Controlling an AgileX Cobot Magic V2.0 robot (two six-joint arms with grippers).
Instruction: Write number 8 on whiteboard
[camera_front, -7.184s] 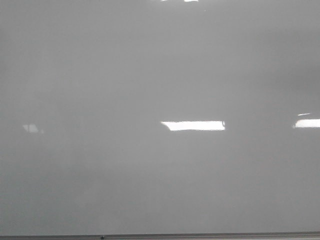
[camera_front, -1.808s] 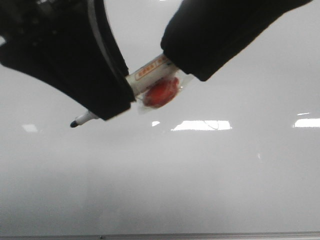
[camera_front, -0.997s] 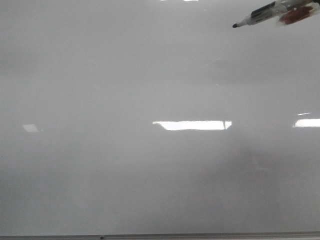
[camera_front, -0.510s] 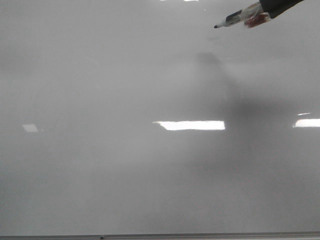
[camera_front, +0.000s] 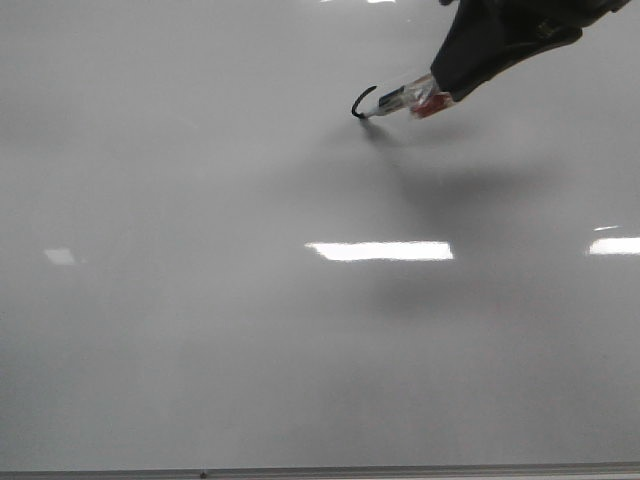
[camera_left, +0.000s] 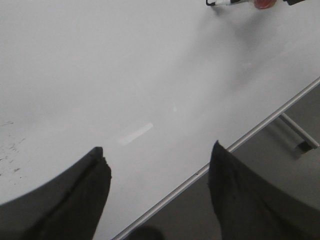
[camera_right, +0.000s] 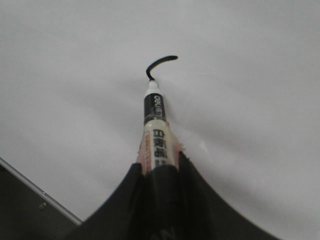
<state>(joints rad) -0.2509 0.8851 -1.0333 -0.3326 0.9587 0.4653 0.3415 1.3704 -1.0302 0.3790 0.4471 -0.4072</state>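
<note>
Whiteboard (camera_front: 200, 330) count is one: a glossy grey-white board filling the front view, with a thin frame edge along its near side. One marker (camera_front: 400, 100) is in play, a white-barrelled pen with a black band and a red patch on its body, and one short black stroke (camera_front: 362, 101) lies on the board, a small curved hook that is only the first piece of the number 8. Two grippers show. Three bright glare patches sit on the board, one at mid-board, one at the right edge and a faint one at the left.

The right gripper (camera_front: 450, 85) comes in from the far right and is clenched on the marker, its dark fingers (camera_right: 195, 200) pressed against both sides of the barrel; the tip touches the board at the end of the stroke. The stroke sits in the far part of the board, right of centre, above the middle glare patch. The left gripper (camera_left: 157, 165) hangs over the board's edge with its fingers spread apart and nothing between them; some faint dark specks mark the board beside it.

Half a second earlier the marker's tip was off the surface, farther right and farther away, and the board carried no ink. Now the pen has come down and leftward, its shadow has closed up under it, and the hook has appeared
</note>
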